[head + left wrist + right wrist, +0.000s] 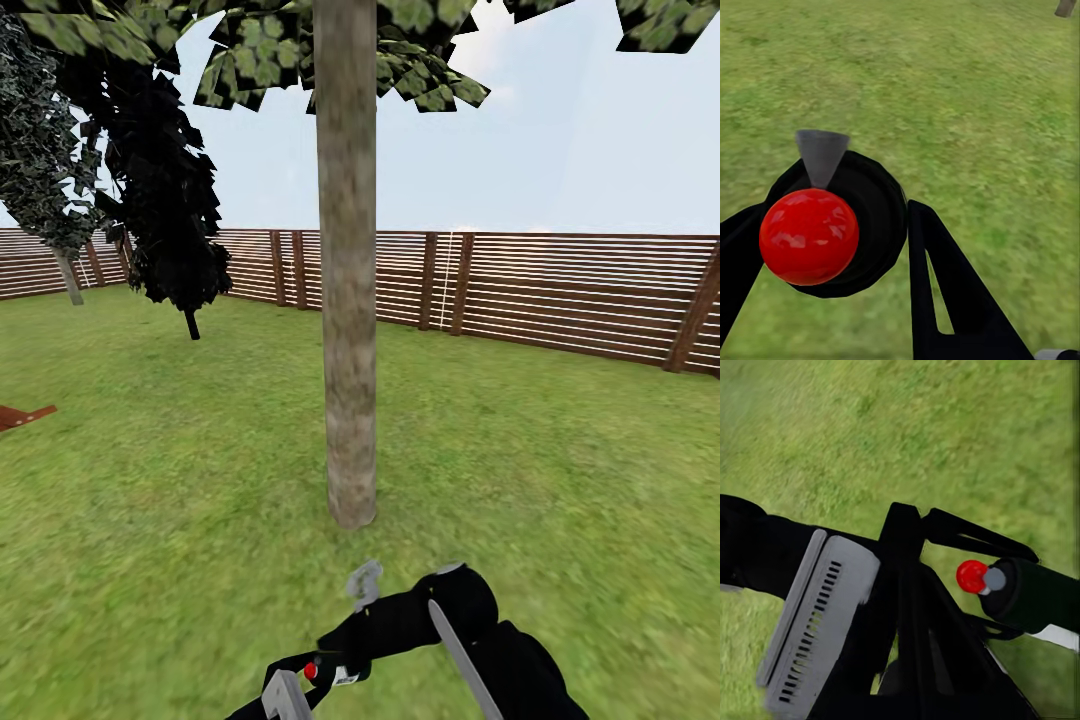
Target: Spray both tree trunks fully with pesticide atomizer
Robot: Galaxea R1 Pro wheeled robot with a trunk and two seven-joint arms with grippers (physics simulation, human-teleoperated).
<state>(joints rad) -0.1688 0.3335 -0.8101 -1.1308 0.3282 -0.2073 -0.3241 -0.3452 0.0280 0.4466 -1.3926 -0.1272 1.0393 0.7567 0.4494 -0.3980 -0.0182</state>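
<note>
One tree trunk (348, 300), thick and mottled grey-brown, rises straight ahead of me out of the garden lawn (180, 500), with blocky green leaves at the top. I see no pesticide specks on its bark. The pesticide atomizer (832, 225) is black with a red ball at its back end and a grey cone nozzle pointing away over the grass. My left gripper (832, 232) is shut on it, one black finger on each side. In the head view the atomizer (335, 655) sits low, just short of the trunk's foot. My right gripper (445, 620) hovers close beside it; its jaws are unclear.
A brown slatted fence (560, 290) bounds the lawn behind the tree. A near-black thin-stemmed tree (175, 230) and a grey-leaved one (45, 170) stand at the back left. A reddish wooden piece (22, 415) pokes in at the left edge.
</note>
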